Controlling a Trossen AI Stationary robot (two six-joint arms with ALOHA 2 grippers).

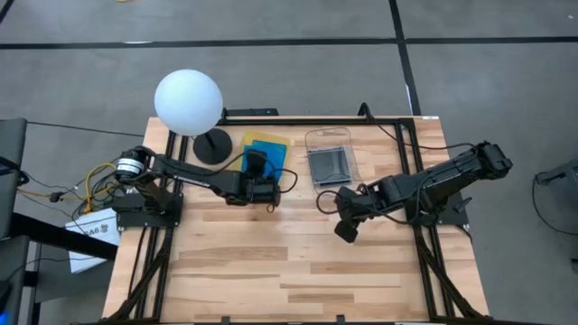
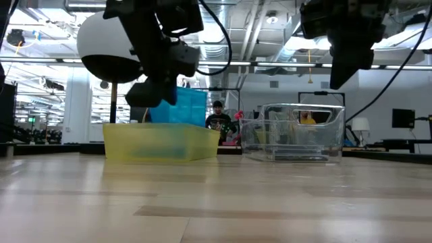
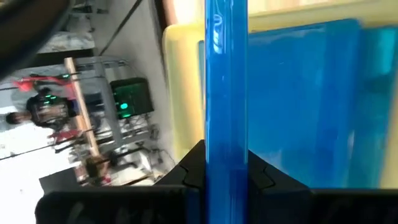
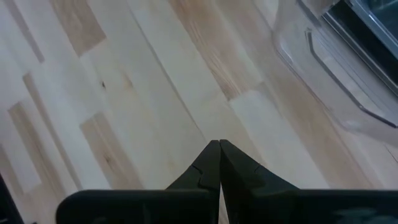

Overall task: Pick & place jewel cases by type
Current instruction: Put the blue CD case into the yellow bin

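A blue jewel case (image 3: 227, 93) stands on edge between the left gripper's (image 3: 227, 163) two dark fingers (image 3: 193, 165), which are clamped on its broad faces; in the left wrist view the case runs straight out from the fingertips as a narrow bright band. From above, this gripper (image 1: 257, 167) hangs over the yellow tray (image 1: 280, 142), at about eleven o'clock from the middle of the table. In the low view the held case (image 2: 182, 104) rises above the tray's (image 2: 162, 142) rim. More blue jewel cases (image 3: 311, 99) lie flat in the tray behind the held one, filling most of its floor; how many cannot be told.

Just beside the tray, at about one o'clock from the table's middle, stands the clear plastic container (image 1: 330, 135), with a grey jewel case (image 1: 328, 164) lying flat inside it. The right gripper (image 1: 347, 231) hangs over the wood just right of the table's middle, near the container's front corner, its fingers (image 4: 208, 165) pressed together with nothing between them; a corner of the container (image 4: 323, 68) shows past them.

The table (image 1: 298, 271) is pale wooden planking in a black frame. A white globe lamp (image 1: 188, 102) on a dark round base stands at the far left corner, at about ten o'clock. Beyond the table the room is a wide open hall with bright ceiling lights and pipes, and a person (image 2: 217, 120) is visible far back between tray and container.
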